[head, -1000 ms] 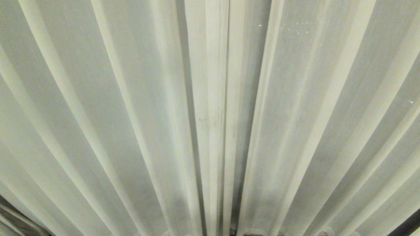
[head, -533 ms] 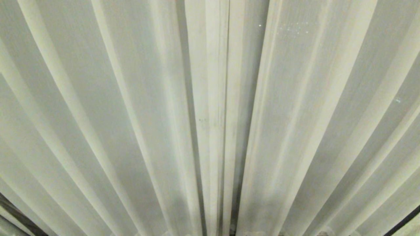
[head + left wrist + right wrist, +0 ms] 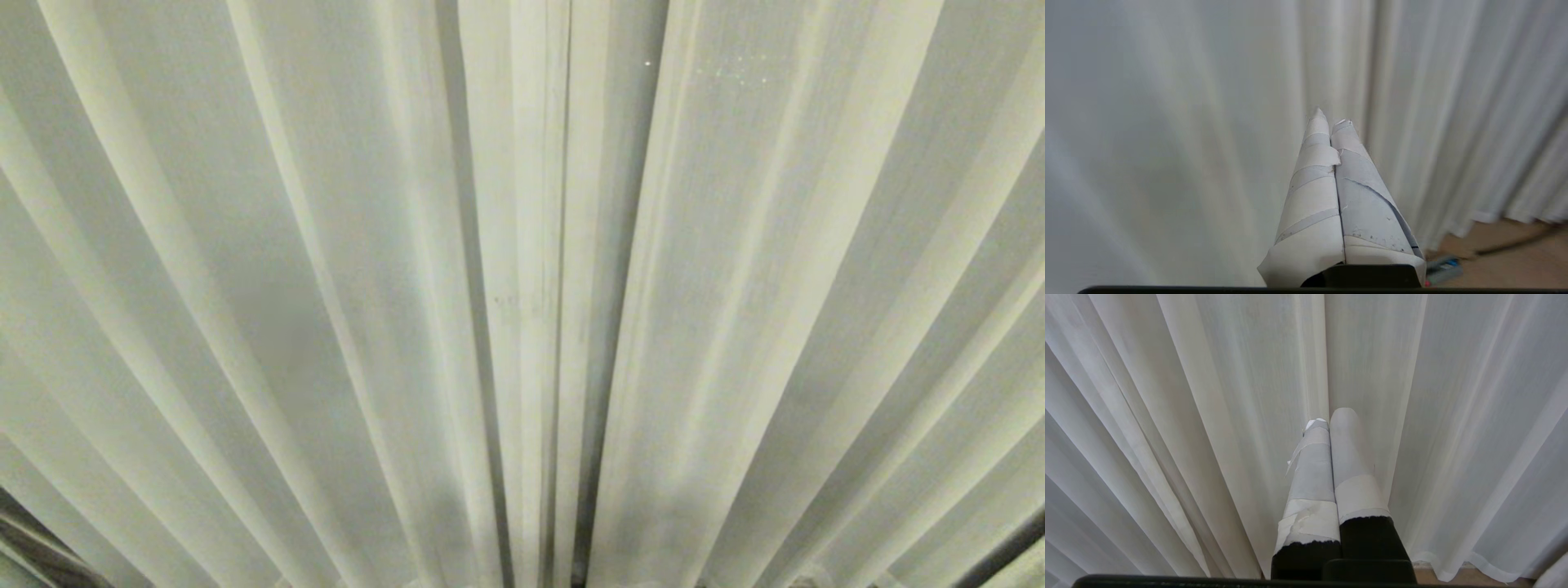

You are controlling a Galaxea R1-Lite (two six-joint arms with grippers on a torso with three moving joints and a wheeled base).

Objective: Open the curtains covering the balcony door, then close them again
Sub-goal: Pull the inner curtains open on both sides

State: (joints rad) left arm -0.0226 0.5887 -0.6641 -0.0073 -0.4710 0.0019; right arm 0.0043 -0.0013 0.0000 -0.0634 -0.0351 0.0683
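Two cream-white curtains (image 3: 326, 286) fill the head view, drawn together, their inner edges meeting at a dark vertical seam near the middle; the balcony door behind them is hidden. Neither arm shows in the head view. In its own wrist view the left gripper (image 3: 1331, 120) has its taped fingers pressed together, empty, pointing at the pleats. The right gripper (image 3: 1329, 418) is likewise closed on nothing, near the fabric above the hem.

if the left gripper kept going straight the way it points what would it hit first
Most likely the curtains: the shut left gripper aims at their cream pleats with nothing between. How near the fabric hangs is unclear.
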